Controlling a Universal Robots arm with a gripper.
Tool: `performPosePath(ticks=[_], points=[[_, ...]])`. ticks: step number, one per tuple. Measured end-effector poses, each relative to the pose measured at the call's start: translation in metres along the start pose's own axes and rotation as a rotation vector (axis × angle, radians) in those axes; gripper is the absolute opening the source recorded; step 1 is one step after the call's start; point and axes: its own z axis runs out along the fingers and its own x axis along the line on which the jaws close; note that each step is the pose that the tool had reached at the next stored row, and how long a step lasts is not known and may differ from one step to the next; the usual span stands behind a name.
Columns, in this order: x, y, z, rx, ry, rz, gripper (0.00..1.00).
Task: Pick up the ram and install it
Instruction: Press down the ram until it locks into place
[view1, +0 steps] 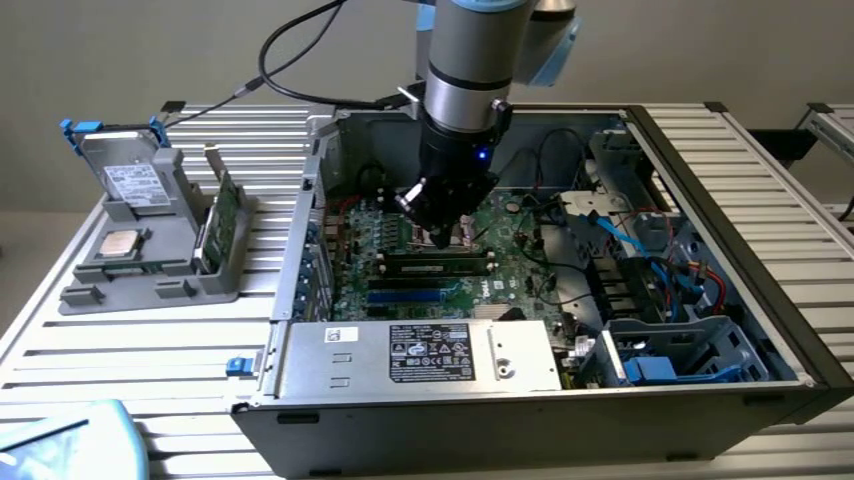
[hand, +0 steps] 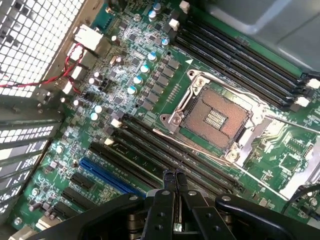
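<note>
your gripper (hand: 174, 176) was closed with nothing between its fingers, hovering over the motherboard (hand: 150, 75) just beside the empty cpu socket (hand: 216, 118). the ram (view1: 434, 266) already sat in a slot inside the case (view1: 747, 330).

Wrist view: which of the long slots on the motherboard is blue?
The blue slot lies alongside the bank of black memory slots, on their far side from the processor socket. Every other long slot on the board is black.
</note>
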Motion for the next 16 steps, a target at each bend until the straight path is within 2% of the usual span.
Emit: performPosePath(ticks=[16], points=[[0.0000,0.0000,0.0000,-0.0098,-0.0078,0.205,0.13]])
